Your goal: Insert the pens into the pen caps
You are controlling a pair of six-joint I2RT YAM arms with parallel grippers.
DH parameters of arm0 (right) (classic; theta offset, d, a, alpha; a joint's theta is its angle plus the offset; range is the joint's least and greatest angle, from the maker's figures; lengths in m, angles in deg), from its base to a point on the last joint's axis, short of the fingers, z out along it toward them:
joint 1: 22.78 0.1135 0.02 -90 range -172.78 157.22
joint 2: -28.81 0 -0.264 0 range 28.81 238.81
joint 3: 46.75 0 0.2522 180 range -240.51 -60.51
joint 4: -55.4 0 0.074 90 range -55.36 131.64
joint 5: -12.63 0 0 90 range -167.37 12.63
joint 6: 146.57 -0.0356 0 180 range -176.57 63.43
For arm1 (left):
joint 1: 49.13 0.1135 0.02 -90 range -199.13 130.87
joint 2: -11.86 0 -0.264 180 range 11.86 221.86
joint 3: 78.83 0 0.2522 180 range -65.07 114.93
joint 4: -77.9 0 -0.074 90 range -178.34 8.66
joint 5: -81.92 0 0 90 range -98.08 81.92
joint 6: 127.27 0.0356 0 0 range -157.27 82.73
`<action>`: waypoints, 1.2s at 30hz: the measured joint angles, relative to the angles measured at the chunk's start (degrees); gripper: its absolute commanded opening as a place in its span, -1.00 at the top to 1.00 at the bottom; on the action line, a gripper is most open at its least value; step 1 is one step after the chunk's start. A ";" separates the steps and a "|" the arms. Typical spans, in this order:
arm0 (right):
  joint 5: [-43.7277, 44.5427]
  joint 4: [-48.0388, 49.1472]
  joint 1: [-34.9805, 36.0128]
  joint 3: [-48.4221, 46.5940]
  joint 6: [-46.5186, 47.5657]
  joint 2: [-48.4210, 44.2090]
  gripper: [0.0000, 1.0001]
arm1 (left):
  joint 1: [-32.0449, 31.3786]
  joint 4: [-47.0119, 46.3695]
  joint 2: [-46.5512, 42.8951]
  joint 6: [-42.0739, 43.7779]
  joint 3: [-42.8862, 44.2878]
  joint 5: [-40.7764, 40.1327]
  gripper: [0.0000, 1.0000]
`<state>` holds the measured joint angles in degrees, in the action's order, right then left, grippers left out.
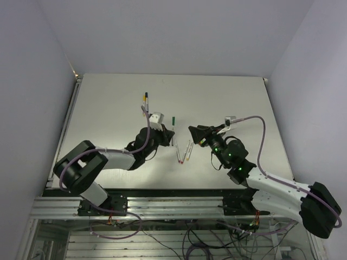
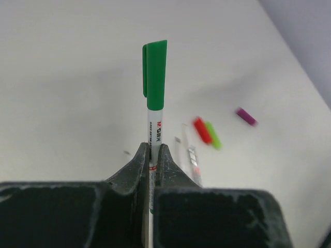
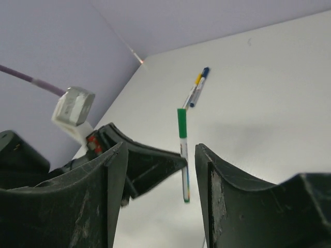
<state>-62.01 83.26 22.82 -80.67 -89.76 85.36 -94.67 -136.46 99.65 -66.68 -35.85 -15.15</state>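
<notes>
**Top view.** The left gripper (image 1: 166, 135) sits near the middle of the table (image 1: 108, 108). It is clamped on a pen (image 1: 172, 132) whose green cap (image 1: 173, 120) points to 12 o'clock. The right gripper (image 1: 193, 131) is just beside it at 3 o'clock and does not touch the pen. Several loose pens (image 1: 183, 153) lie on the table at 6 o'clock from the two grippers. Two capped pens (image 1: 145, 98) lie together, well apart from the rest, at 11 o'clock.

**Left wrist view.** The fingers (image 2: 137, 165) pinch the pen (image 2: 155, 126) tightly at its white barrel. The green cap (image 2: 155, 75) is fully seated on the end that points to 12 o'clock. At 3 o'clock from the fingertips, a red cap (image 2: 201, 129) and a lime cap (image 2: 212, 135) lie side by side on the table, blurred. A magenta cap (image 2: 246, 116) lies apart from them at 2 o'clock. Uncapped pens (image 2: 192, 157) lie just beside the fingers.

**Right wrist view.** The right gripper (image 3: 161, 155) has its fingers (image 3: 111, 196) spread wide with nothing between them. Past the gap, the pen (image 3: 184, 178) stands upright with the green cap (image 3: 182, 123) on top, held by the left gripper (image 3: 176, 161). The two capped pens (image 3: 196, 89), one yellow-capped and one blue-capped, lie at 12 o'clock on the table.
</notes>
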 measured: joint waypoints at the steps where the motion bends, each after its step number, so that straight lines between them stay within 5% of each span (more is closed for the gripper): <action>1: 1.11 -1.40 0.00 -0.04 0.22 -1.51 -0.07 | 1.29 0.59 0.72 0.00 0.50 -0.02 0.86; 13: 11.47 -16.59 0.00 0.26 0.20 -10.47 -0.06 | 20.28 17.05 20.79 2.47 31.50 2.38 0.86; 21: 13.70 -21.77 0.00 0.35 -0.44 -11.91 -0.06 | 22.43 31.85 35.26 6.25 51.21 2.38 0.86; 36: 13.99 -23.32 0.00 1.79 -2.58 -12.00 -0.06 | 25.42 43.52 41.86 9.42 62.05 -0.31 0.86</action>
<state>-48.02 59.94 22.82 -78.88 -92.34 73.36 -69.25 -92.94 141.51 -57.26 26.20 -15.45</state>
